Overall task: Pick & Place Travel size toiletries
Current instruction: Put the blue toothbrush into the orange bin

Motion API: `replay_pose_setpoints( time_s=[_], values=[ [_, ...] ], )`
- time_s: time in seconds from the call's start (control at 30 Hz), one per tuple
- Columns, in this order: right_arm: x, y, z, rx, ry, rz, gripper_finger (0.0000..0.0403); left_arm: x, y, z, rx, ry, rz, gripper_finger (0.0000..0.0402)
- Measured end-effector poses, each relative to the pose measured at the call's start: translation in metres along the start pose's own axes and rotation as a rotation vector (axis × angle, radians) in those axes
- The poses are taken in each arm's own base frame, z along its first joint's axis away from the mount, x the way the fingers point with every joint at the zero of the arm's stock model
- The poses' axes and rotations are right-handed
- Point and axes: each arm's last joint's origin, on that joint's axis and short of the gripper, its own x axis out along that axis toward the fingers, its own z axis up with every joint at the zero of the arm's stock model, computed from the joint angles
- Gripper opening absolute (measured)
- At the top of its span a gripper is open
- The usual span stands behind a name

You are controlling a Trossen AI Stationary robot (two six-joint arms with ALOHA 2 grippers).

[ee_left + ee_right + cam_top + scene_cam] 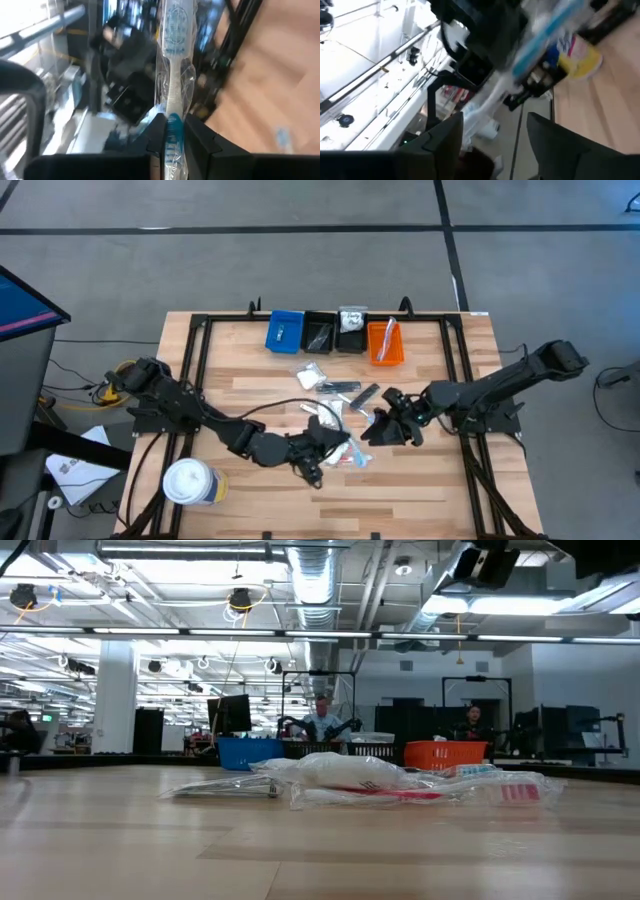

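A pile of travel size toiletries (338, 392), clear sachets and slim sticks, lies mid-table and shows in the low view as a heap (350, 780). My left gripper (333, 443) hovers near the pile's near side, shut on a blue-and-white toothbrush in a clear wrapper (172, 65). My right gripper (377, 430) faces it from the right, open (495, 145). The wrapped toothbrush (540, 37) reaches toward the gap between its fingers, and I see no touch. My left gripper pinches the wrapped toothbrush between its two fingers at a blue-marked stretch near one end (172, 131). The fingers lie level, coming from the table's left. The toothbrush sticks straight out ahead along the fingers, clear of the table.
Along the far edge stand a blue bin (285, 330), two black bins (320, 333) and an orange bin (385, 342). A white tub with a yellow label (190, 482) stands at the near left. Bare wood lies along the near edge.
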Motion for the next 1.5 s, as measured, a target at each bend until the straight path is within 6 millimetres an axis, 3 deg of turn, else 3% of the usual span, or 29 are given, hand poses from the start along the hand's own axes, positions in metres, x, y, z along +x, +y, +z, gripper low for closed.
replay_pose_setpoints(
  time_s=[0.23, 0.7, 1.17, 1.3, 1.5],
  values=[
    [0.013, 0.000, 0.007, -0.001, -0.006, 0.054, 0.0214, 0.011, -0.008, 0.008, 0.057, 0.047, 0.001, 0.0032],
    [0.013, -0.002, 0.006, -0.023, 0.003, 0.033, 0.0213, 0.017, -0.007, 0.005, 0.059, 0.054, 0.000, 0.0032],
    [0.013, -0.005, 0.006, -0.040, -0.010, -0.005, 0.0121, 0.020, -0.004, 0.003, 0.061, 0.011, 0.006, 0.0032],
    [0.013, -0.006, 0.006, -0.041, -0.006, -0.018, 0.0125, 0.021, -0.006, 0.003, 0.071, 0.011, 0.004, 0.0032],
    [0.013, -0.007, 0.003, -0.047, -0.006, -0.048, 0.0162, 0.021, -0.007, 0.003, 0.075, 0.014, 0.000, 0.0032]
  ],
)
